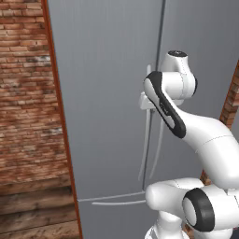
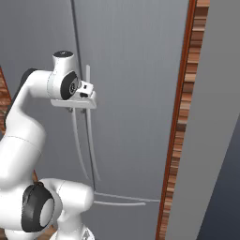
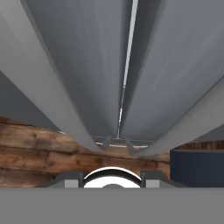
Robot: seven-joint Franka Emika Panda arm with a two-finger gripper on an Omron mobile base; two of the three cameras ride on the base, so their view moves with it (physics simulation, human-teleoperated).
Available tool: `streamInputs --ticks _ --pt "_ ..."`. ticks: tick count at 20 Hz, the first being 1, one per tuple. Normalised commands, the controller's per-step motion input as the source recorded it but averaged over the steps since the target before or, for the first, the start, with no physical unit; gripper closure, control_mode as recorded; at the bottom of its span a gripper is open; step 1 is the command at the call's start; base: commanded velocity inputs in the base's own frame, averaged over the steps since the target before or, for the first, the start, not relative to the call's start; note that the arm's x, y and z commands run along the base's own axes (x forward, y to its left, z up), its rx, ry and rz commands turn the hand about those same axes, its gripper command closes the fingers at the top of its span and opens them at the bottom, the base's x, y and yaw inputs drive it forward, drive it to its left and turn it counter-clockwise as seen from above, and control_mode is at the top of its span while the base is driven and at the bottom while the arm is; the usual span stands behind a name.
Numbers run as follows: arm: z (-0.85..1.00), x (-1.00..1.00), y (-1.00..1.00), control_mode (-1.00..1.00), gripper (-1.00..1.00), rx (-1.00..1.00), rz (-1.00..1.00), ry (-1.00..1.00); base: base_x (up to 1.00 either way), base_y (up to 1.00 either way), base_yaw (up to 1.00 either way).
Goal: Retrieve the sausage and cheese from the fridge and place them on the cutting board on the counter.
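The fridge [image 1: 107, 93] stands shut, its two tall grey stainless doors meeting at a narrow vertical seam, with a long curved silver handle [image 1: 144, 149] on either side of that seam and a third handle [image 1: 119, 202] running across the top of the lower drawer front. The white arm rises from the base and reaches up to the doors, its gripper [image 2: 83, 101] pressed in at the upper end of the handles [image 2: 89, 140], close beside the seam. From the two base cameras the hand's white body covers the jaws, and it cannot be told whether they are open or closed, nor whether they grip a handle. The camera on the hand looks down the door fronts: both curved handles [image 3: 65, 87] sweep from the upper corners toward the bottom centre, the bright seam [image 3: 127, 65] running between them, and the finger tips [image 3: 72, 179] appear as small grey blocks set apart at the lower edge. A reddish-brown wooden panel edge [image 1: 58, 116] frames the fridge on its left side, with a red brick wall [image 1: 23, 84] beyond it and wooden floorboards [image 1: 32, 210] below. On the right side another reddish-brown panel edge [image 2: 180, 117] borders the door, next to a plain grey wall [image 2: 215, 117].
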Motion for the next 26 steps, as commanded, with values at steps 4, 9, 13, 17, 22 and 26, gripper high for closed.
streamInputs --ticks 4,9,13,17,22,26 --pt "0.0 0.0 0.0 1.0 -1.0 0.0 0.0 0.0 -0.16 0.0 0.0" --pt "0.0 0.0 0.0 1.0 -1.0 0.0 0.0 0.0 -0.44 0.0 0.0" --pt "0.0 0.0 0.0 1.0 -1.0 0.0 0.0 0.0 -0.53 0.0 0.0" --pt "0.0 0.0 0.0 1.0 -1.0 0.0 0.0 0.0 -0.52 -0.01 0.0" --pt "0.0 0.0 0.0 1.0 -1.0 0.0 0.0 0.0 -0.47 -0.03 0.0" --pt "0.0 0.0 0.0 1.0 -1.0 0.0 0.0 0.0 -0.05 0.0 0.0"
